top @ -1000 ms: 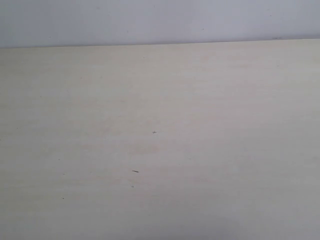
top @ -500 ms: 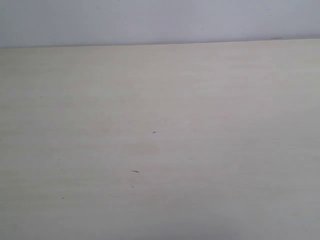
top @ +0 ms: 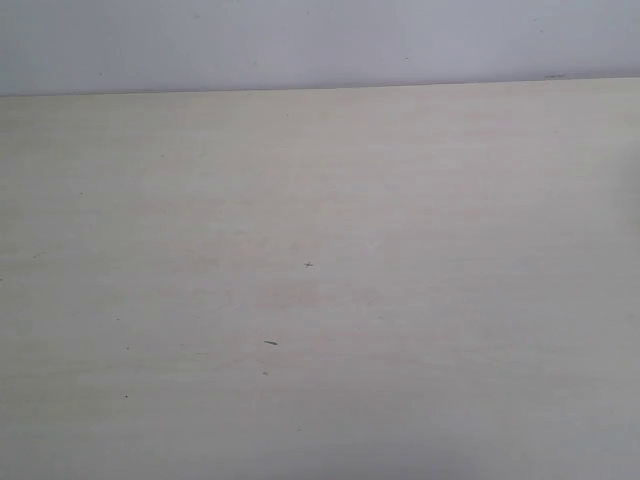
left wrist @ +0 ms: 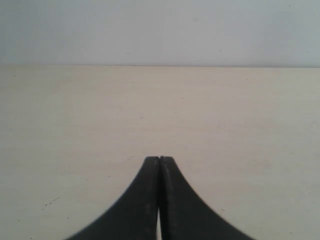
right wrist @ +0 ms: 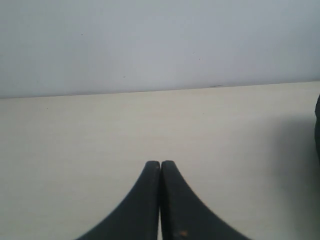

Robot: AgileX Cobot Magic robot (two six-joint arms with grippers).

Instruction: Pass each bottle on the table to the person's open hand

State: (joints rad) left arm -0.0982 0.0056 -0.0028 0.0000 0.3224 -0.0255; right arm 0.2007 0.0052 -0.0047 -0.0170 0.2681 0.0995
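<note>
While nothing has shifted on the pale wood-grain surface (top: pixel 420 200) over the last second, no bottle or open hand shows in any view, so I cannot judge how far the handover stands. Left tool (left wrist: pixel 159 161) and right tool (right wrist: pixel 160 164) are each pressed together, empty. An unidentifiable dark shape (right wrist: pixel 317 125) edges the right wrist view; nothing visibly obstructs.
</note>
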